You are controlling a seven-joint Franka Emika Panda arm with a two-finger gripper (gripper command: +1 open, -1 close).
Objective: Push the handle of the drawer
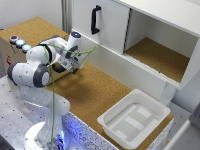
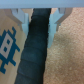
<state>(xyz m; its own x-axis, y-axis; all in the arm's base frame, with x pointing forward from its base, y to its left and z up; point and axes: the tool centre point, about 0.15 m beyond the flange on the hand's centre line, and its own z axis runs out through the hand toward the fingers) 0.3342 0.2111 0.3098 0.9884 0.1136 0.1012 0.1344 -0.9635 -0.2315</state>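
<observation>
Black, the handle [image 2: 34, 50] runs down the middle of the wrist frame between the spread fingers [image 2: 20, 17] of the hand [image 1: 74, 67], left of centre over the cork bench [image 1: 95, 90]; contact looks imminent, so next: a steady push forward.

Handle [image 1: 95, 20]: black, slim D-shaped bar w/ both ends bent back to the panel, mounted upright, approx vertical. It sits on the white sliding door [image 1: 106, 22], near that panel's edge on the exterior view's left, upper half. The front is flat, plain white, in the white cabinet above the cork-topped table, just beside an open compartment w/ cork floor on the exterior view's right. Nothing touches the handle in the exterior view. Wrist view is too blurred to confirm the handle there.
</observation>
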